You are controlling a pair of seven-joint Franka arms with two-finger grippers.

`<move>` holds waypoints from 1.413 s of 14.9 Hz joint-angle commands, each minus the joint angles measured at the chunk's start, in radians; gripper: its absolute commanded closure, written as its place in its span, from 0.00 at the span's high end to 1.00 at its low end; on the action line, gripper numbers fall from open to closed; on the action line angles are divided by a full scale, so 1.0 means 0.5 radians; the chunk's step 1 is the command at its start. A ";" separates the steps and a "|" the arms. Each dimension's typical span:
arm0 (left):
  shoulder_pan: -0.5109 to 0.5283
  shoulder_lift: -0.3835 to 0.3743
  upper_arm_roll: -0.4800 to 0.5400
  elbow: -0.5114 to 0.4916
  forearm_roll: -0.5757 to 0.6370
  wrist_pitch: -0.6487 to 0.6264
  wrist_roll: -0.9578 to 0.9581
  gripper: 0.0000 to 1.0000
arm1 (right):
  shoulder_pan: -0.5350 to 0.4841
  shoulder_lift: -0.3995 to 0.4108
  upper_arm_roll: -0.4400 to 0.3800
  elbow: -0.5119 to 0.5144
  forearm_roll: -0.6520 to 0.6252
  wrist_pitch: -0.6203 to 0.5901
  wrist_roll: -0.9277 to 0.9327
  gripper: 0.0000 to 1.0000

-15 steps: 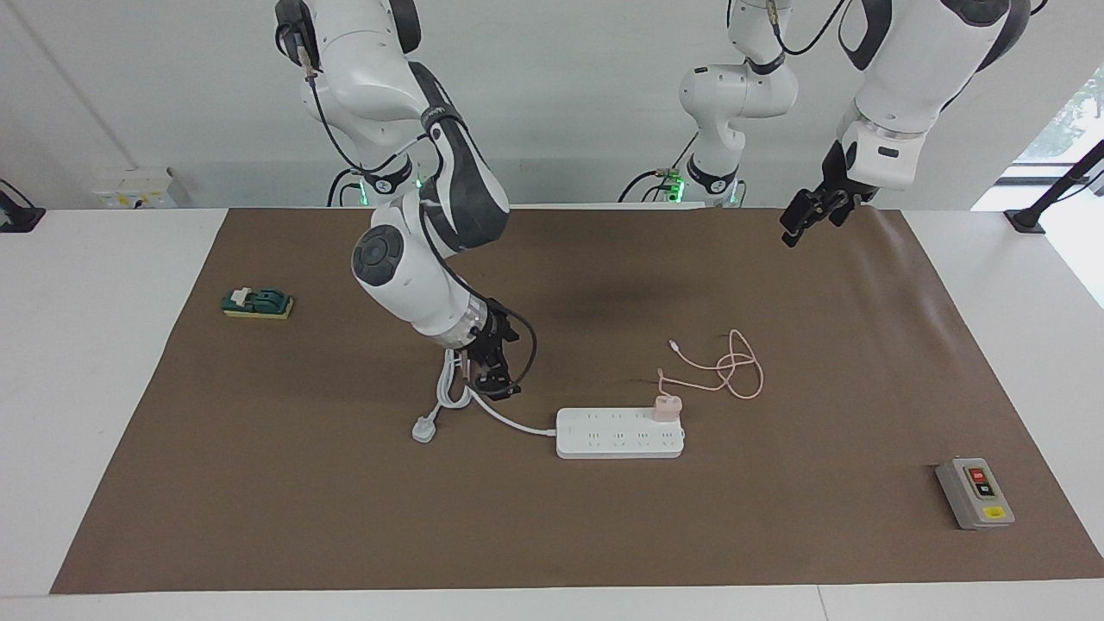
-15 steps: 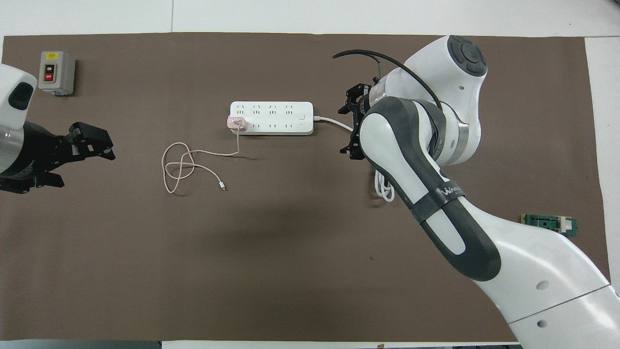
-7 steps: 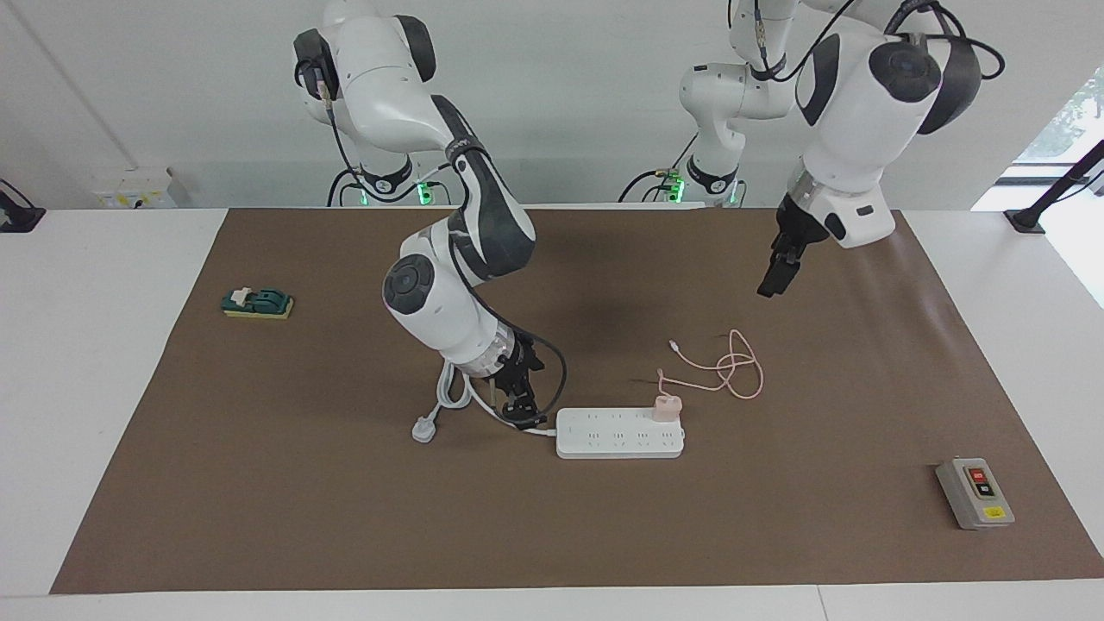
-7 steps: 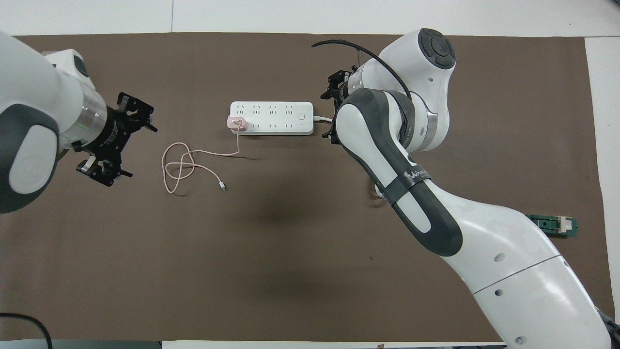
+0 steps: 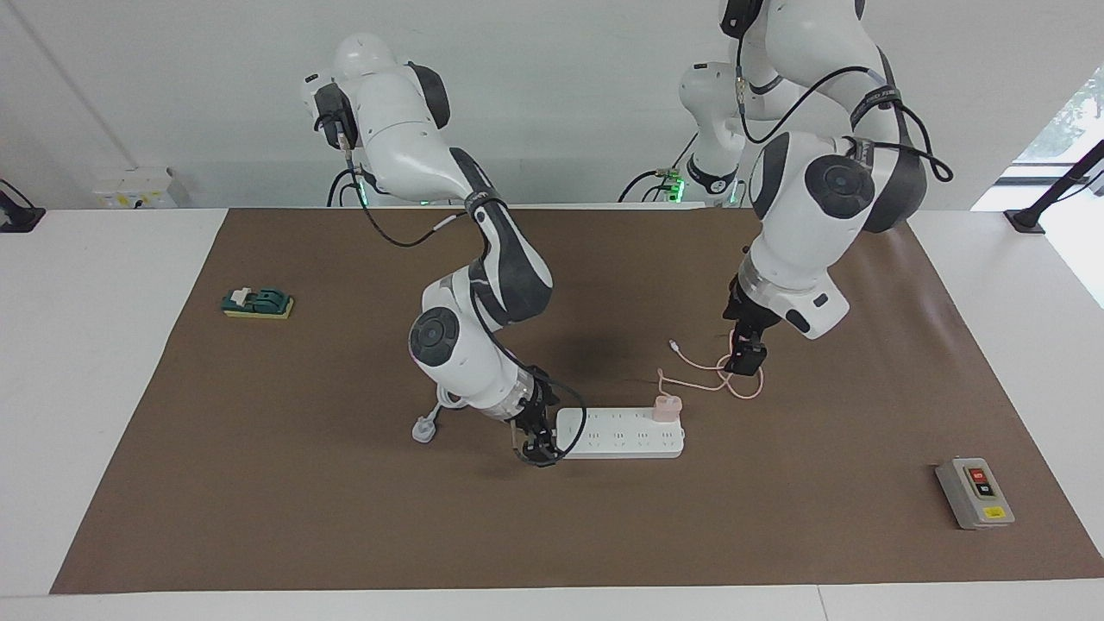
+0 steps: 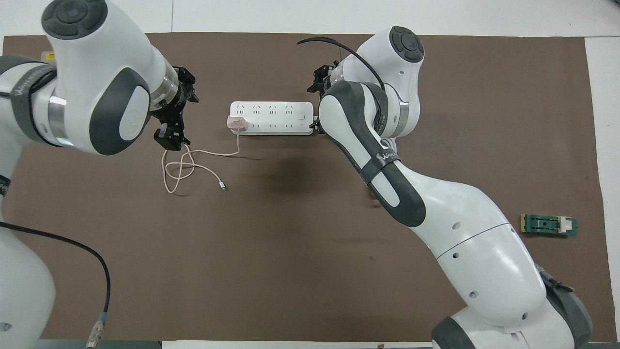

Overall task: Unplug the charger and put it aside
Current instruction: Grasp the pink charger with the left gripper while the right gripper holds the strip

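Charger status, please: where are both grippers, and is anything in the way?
Right gripper low at power strip cord end. Left gripper over cable loops. Charger plugged in. Path clear.

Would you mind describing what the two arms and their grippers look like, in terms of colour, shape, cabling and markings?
Both arms have glossy white rounded shells with dark grey joint sections and round grey end caps. Each carries a dark band with pale lettering. A black cable loops along the outside of each arm. The left gripper and right gripper are black, angular and two-fingered, each mounted on a silvery wrist ring.
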 commanded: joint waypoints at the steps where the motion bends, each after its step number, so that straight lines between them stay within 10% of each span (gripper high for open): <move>1: -0.081 0.214 0.037 0.170 0.077 0.051 -0.170 1.00 | -0.020 0.048 0.042 0.078 0.031 0.024 -0.002 1.00; 21: -0.170 0.285 0.037 -0.078 0.074 0.477 -0.253 1.00 | 0.109 -0.038 0.042 -0.265 0.015 0.353 -0.131 1.00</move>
